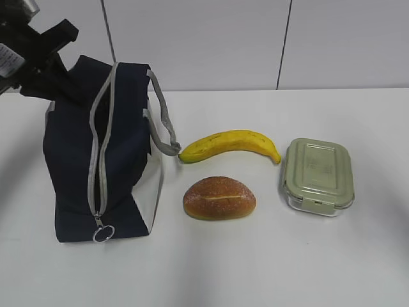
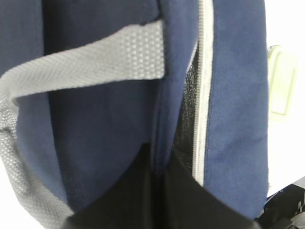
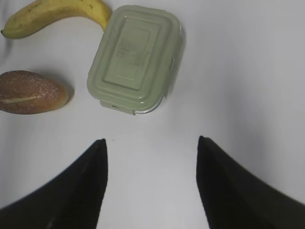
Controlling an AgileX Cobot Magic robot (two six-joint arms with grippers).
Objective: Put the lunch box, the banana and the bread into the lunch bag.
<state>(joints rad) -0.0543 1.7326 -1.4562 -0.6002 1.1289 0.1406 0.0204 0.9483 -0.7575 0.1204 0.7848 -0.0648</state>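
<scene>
The navy lunch bag (image 1: pixel 121 160) stands at the left with its grey zipper (image 1: pixel 101 166) open down to the ring pull (image 1: pixel 103 233). My left gripper (image 1: pixel 59 88) is at the bag's far top corner. In the left wrist view it (image 2: pixel 161 151) is shut on a fold of the bag's navy fabric (image 2: pixel 109 129) beside the zipper. The banana (image 1: pixel 230 144), the bread (image 1: pixel 219 197) and the green-lidded lunch box (image 1: pixel 318 176) lie on the table right of the bag. My right gripper (image 3: pixel 151 140) is open and empty above the table, short of the lunch box (image 3: pixel 136 57).
A grey strap handle (image 1: pixel 165 118) hangs off the bag toward the banana. The white table (image 1: pixel 268 262) runs to a white panelled wall behind. The right wrist view also shows the banana (image 3: pixel 57 14) and the bread (image 3: pixel 31 93) at the left.
</scene>
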